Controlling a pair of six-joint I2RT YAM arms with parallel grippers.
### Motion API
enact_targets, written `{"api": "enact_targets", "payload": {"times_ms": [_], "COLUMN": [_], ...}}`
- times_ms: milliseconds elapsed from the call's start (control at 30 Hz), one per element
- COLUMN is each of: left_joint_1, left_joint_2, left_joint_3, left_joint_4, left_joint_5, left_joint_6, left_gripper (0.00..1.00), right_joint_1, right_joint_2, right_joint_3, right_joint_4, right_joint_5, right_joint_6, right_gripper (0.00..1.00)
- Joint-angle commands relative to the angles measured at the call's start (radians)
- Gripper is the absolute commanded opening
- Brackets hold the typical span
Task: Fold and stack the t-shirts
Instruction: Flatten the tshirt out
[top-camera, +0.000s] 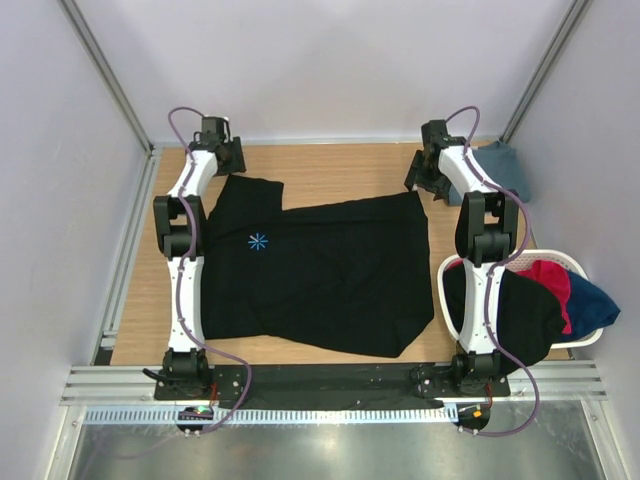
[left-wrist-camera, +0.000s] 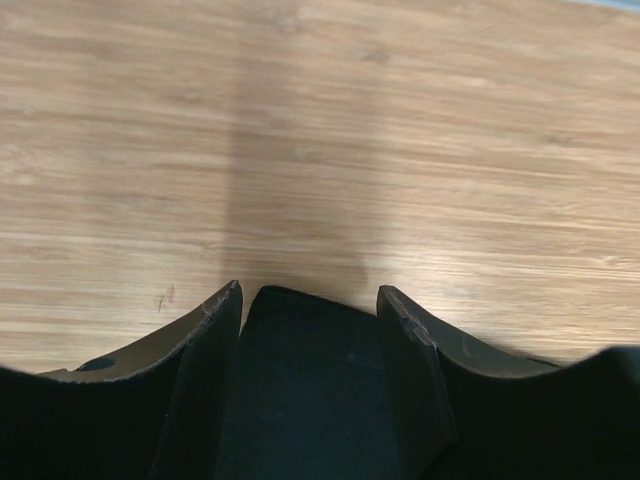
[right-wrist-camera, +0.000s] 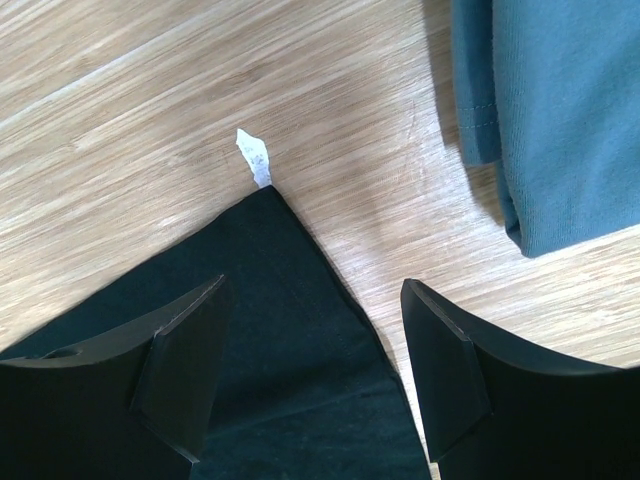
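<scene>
Large black t-shirt (top-camera: 330, 270), soft cloth, small light-blue starburst (top-camera: 258, 241) on the chest. Lies spread flat across the centre of the table (top-camera: 340, 170). Runs lengthwise left to right in the frame: neck end left, hem right, one sleeve reaching to the upper left. Left fingers (top-camera: 232, 160) parted, that sleeve's edge between them. Right fingers (top-camera: 424, 182) released, astride the hem's upper-right corner. Folded slate-blue t-shirt (top-camera: 505, 165) at upper right. Basket (top-camera: 560, 256) of other shirts (top-camera: 520, 310) at lower right.

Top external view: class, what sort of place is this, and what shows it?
Probably a robot lab cell: left arm and right arm bolted by a wooden table, white walls around, a black t-shirt spread beside a basket of shirts.
</scene>
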Motion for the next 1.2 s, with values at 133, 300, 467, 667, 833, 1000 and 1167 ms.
{"api": "enact_targets", "payload": {"times_ms": [133,300,467,667,833,1000,1167], "left_joint_1": [0.007,0.006,0.006,0.006,0.006,0.006,0.006], "left_joint_2": [-0.034,-0.022,-0.002,0.003,-0.025,-0.060,-0.074], "left_joint_3": [-0.023,-0.015,-0.003,0.006,0.006,-0.001,-0.003], "left_joint_4": [-0.036,-0.042,-0.044,-0.044,-0.022,0.022,0.035], "left_joint_5": [-0.065,-0.062,-0.054,-0.053,-0.068,-0.047,-0.041], "left_joint_6": [0.044,0.033,0.025,0.022,0.018,0.004,-0.001], "left_gripper": [0.54,0.47,0.36,0.01,0.00,0.00,0.00], "right_joint_1": [0.003,0.003,0.003,0.003,0.002,0.002,0.005], "right_joint_2": [0.006,0.014,0.025,0.048,0.075,0.103,0.124], "right_joint_3": [0.031,0.042,0.059,0.089,0.129,0.143,0.160], "right_joint_4": [0.006,0.005,0.005,0.014,0.018,0.028,0.020], "right_joint_5": [0.007,0.006,0.007,-0.014,-0.031,-0.043,-0.037], "right_joint_6": [0.004,0.003,0.000,0.010,0.023,0.026,0.029], "right_gripper": [0.74,0.74,0.74,0.74,0.74,0.74,0.68]}}
